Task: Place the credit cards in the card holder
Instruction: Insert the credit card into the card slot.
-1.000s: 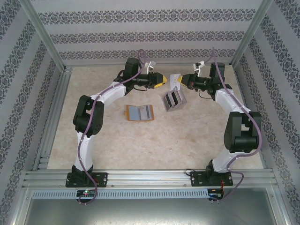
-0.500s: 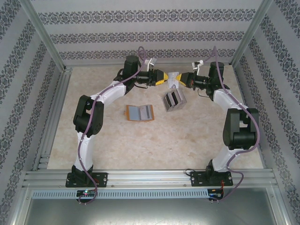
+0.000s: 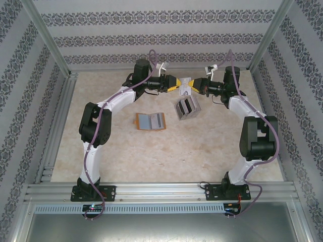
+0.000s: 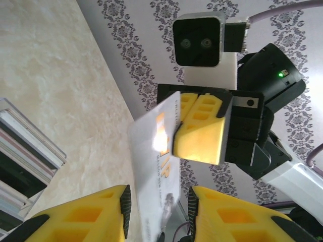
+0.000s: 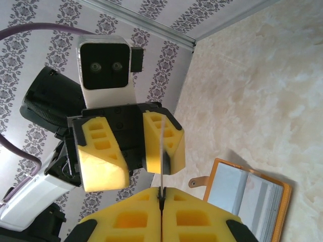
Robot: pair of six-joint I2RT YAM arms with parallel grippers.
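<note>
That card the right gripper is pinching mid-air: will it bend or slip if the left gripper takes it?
Probably stiff: the card looks flat though the right gripper pinches only one end. Likely slippery: its face shows glare. It is thin edge-on, so the open left gripper should probably close squarely.

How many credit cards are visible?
1 clearly: the credit card held by the right gripper, between the left gripper's open fingers. Others may hide in the card holder or grey block.
</note>
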